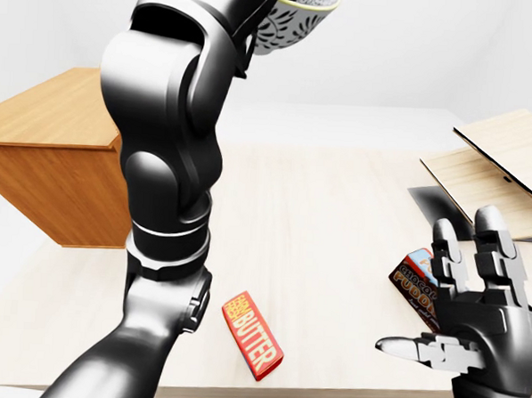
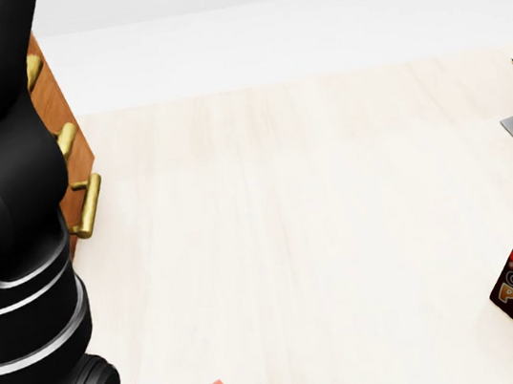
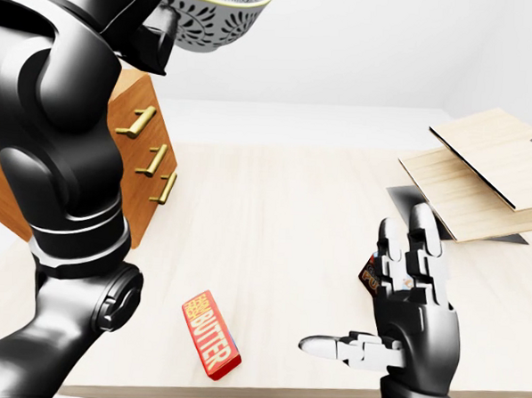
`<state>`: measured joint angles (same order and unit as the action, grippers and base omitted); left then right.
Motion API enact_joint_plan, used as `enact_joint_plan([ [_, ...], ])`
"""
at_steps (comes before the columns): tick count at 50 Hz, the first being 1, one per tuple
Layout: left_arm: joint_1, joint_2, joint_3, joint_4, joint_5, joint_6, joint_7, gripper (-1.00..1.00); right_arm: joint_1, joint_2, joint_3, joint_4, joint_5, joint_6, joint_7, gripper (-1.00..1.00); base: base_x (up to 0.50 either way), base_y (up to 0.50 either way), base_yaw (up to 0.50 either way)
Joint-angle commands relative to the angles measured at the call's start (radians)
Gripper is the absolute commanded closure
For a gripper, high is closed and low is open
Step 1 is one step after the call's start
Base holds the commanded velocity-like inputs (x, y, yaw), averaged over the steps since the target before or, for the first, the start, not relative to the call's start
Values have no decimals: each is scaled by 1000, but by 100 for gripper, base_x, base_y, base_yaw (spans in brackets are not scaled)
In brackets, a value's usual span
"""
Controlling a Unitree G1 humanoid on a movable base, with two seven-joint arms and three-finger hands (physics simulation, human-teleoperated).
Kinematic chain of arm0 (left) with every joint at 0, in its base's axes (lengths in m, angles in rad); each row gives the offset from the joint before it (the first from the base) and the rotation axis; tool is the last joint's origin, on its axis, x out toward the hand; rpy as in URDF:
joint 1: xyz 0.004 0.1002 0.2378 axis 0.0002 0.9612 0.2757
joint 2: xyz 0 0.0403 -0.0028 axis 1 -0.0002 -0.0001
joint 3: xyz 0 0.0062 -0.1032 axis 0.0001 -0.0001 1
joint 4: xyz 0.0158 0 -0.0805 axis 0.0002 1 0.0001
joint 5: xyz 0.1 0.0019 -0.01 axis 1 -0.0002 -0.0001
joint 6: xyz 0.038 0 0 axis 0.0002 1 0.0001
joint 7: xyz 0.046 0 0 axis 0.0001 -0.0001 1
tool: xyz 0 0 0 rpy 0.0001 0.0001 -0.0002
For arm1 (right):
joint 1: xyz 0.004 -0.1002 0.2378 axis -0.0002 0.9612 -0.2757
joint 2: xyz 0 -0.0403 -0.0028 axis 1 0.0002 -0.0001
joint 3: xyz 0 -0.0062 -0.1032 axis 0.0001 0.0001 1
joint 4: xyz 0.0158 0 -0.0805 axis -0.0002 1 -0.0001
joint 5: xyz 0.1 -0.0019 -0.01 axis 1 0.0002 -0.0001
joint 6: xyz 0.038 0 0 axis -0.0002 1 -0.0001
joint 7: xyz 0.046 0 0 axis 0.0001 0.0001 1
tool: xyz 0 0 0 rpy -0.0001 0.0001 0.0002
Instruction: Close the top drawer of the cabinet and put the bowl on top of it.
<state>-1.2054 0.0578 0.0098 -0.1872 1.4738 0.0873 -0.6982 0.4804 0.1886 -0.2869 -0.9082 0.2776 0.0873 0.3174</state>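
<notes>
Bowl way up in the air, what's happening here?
The left hand holds the patterned bowl high at the top of the eye views, not yet on the cabinet, whose drawers look flush. The right hand hovers open over the table beside the pudding box; a butter box lies nearer the table's edge.

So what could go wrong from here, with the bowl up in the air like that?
1. The bowl hangs high in the left hand, and the view's top edge cuts off the grip. A slip would likely drop it onto the table.
2. The left arm hides much of the cabinet in the head view, so setting the bowl down on its top may be misjudged.
</notes>
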Motion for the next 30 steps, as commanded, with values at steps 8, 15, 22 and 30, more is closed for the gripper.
enact_joint_plan([
  [8,-15,221,61,117,-189,0,0,100,-9,-13,9,18,-3,0,-15,-100,0,0,0],
  [15,-3,281,88,184,-262,0,31,100,2,-14,21,15,-8,-4,-18,-100,0,0,0],
  [22,-27,353,105,308,-338,0,174,100,-1,-16,23,16,-9,-1,-22,-100,0,0,0],
  [30,-42,431,127,423,-434,0,262,100,3,-13,13,6,1,0,-18,-100,0,0,0],
])
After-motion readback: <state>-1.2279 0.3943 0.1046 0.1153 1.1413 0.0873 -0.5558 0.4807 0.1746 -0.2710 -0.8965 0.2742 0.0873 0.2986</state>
